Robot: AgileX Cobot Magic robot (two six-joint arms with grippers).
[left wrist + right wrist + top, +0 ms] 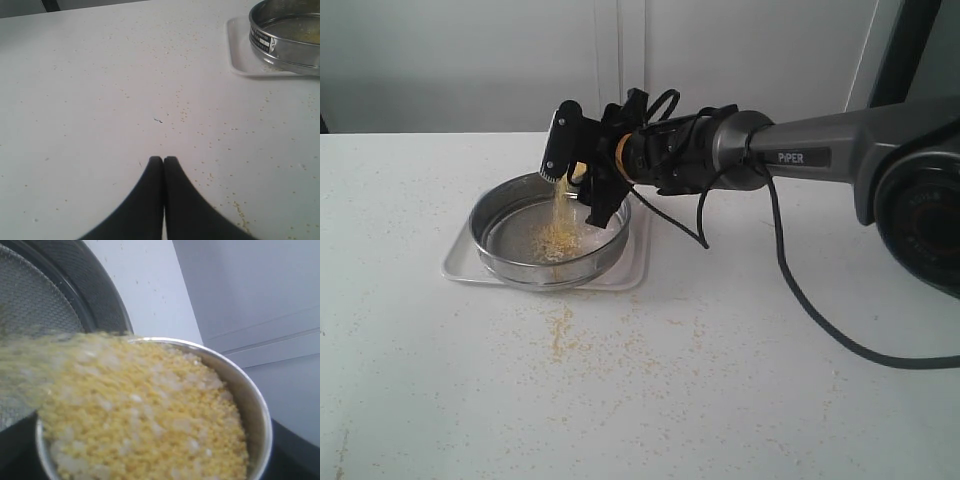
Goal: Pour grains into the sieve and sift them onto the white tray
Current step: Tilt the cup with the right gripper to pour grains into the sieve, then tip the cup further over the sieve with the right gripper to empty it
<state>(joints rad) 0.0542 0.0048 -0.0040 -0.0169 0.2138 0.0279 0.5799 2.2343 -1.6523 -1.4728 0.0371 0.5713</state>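
Exterior: we find the right gripper [572, 165] tipped over the sieve [492, 240], which sits on the white tray [458, 266]. The grains [558, 238] stream onto its mesh.

Left wrist: the left gripper [163, 161] is closed, empty, apart from the tray.

Right wrist: the jaws stand wide around the steel cup [252, 400], which is largely full.

We judge pouring under way and sifting outstanding.

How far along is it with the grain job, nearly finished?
Early on. Done: the sieve sits on the white tray. In hand: the right pincer tips a steel cup, and grains stream into the sieve. Left: the cup looks mostly full, and no sifting shows yet; the left pincer hangs shut, apart from the tray.
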